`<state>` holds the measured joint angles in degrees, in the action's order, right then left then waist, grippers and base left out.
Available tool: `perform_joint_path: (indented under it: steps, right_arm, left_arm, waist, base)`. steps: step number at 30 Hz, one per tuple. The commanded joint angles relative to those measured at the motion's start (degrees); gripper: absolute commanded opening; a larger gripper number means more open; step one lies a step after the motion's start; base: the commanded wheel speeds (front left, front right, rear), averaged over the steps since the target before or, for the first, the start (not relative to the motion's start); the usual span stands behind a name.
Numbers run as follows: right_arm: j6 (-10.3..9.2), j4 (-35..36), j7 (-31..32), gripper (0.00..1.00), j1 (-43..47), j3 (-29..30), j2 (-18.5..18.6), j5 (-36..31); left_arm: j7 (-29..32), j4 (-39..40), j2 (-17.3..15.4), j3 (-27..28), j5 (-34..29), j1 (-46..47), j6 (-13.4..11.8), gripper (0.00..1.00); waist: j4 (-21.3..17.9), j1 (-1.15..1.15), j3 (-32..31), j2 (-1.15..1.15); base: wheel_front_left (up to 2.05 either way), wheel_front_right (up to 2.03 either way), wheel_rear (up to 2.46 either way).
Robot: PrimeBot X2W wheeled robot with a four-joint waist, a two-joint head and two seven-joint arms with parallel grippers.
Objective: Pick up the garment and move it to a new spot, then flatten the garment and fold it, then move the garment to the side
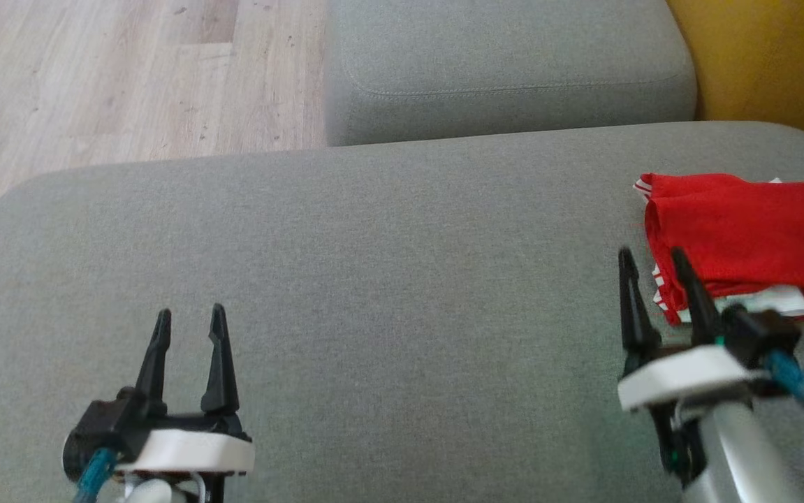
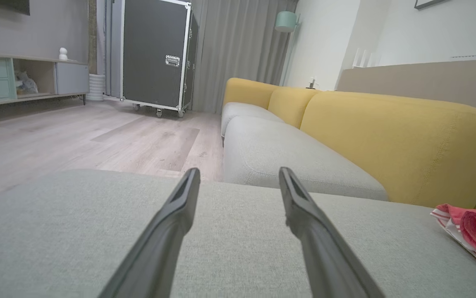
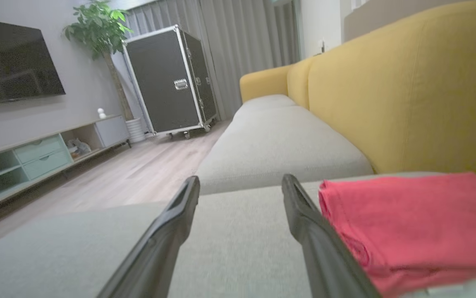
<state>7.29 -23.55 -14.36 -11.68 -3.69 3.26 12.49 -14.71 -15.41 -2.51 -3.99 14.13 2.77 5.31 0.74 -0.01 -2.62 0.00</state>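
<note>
surface: grey cushion (image 1: 374, 279), folded red garment (image 1: 737, 230) at right
room: wood floor (image 1: 129, 77), yellow backrest (image 3: 407, 91)
left pincer (image 1: 190, 312), right pincer (image 1: 652, 253): spread wide, empty

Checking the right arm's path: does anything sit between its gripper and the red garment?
Nothing visible does. The open right gripper is right beside the folded red garment on the grey cushion.
</note>
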Motion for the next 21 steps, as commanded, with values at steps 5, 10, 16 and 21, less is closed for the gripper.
perform_joint_path:
  steps: [5, 10, 16, 21]
  right_arm:
    - [0.20, 4.9, -0.6, 1.00, 4.0, -2.5, -0.4, -1.2]
    - [0.20, 6.4, -0.6, 1.00, 6.0, -2.0, -0.4, -1.9]
    - [0.20, 7.2, -0.6, 1.00, 5.9, -1.5, -0.4, -2.9]
    - [0.20, 7.7, -0.6, 1.00, 5.9, -1.2, -0.4, -3.8]
  left_arm:
    - [-0.3, 1.3, -0.4, 1.4, 3.3, 0.5, 0.4, 1.00]
    - [-0.3, 1.1, -0.4, 1.3, 4.6, -0.2, 1.0, 1.00]
    - [-0.3, 0.3, -0.4, 1.1, 5.4, -0.1, 1.4, 1.00]
    - [-0.3, -0.5, -0.4, 1.0, 5.1, 0.1, 1.5, 1.00]
  waist:
    - [0.0, 0.01, 0.1, 0.00]
    - [-0.3, 0.01, 0.2, 0.00]
    - [-0.2, 0.01, 0.2, 0.00]
    - [-0.2, 0.01, 0.2, 0.00]
  base:
    - [0.00, 0.00, 0.00]
    - [0.00, 0.00, 0.00]
    - [0.00, 0.00, 0.00]
    - [0.00, 0.00, 0.00]
